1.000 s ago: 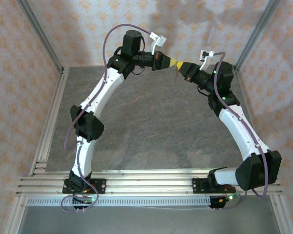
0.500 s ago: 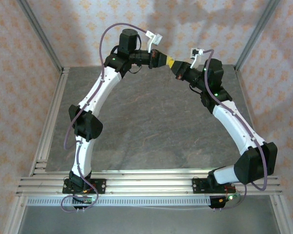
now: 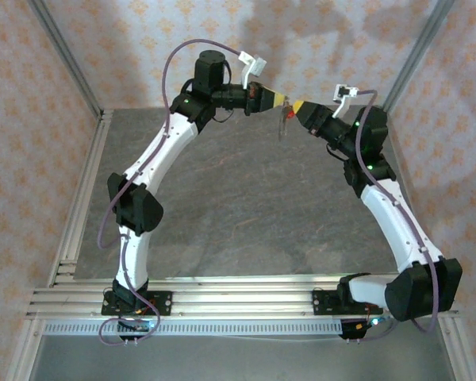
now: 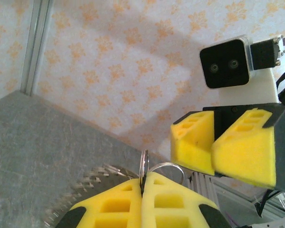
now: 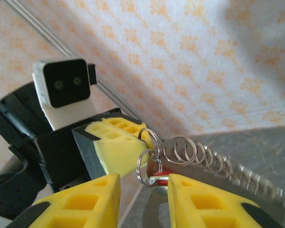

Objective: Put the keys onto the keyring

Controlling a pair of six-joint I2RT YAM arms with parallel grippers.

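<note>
At the bottom of the top view we see the 2 arm bases on the aluminium rail point(image 3: 238, 298), and both arms arch over the grey table point(image 3: 246, 206) to meet in the upper middle of the frame. Up there the left gripper point(image 3: 276, 98) is closed tight; in its wrist view, at lower centre, the keyring point(image 4: 143, 164) stands edge-on, pinched between the 2 yellow pads point(image 4: 114, 204). The right gripper point(image 3: 298, 105) faces it from just beside, its jaws narrowly parted and gripping nothing. In the right wrist view the keyring's 2 loops hang in that gap at lower centre, the red-headed key point(image 5: 160, 179) shows just below them, and the silvery chain point(image 5: 199, 154) trails toward the right edge. Behind everything stands the patterned wall point(image 3: 341, 40).
</note>
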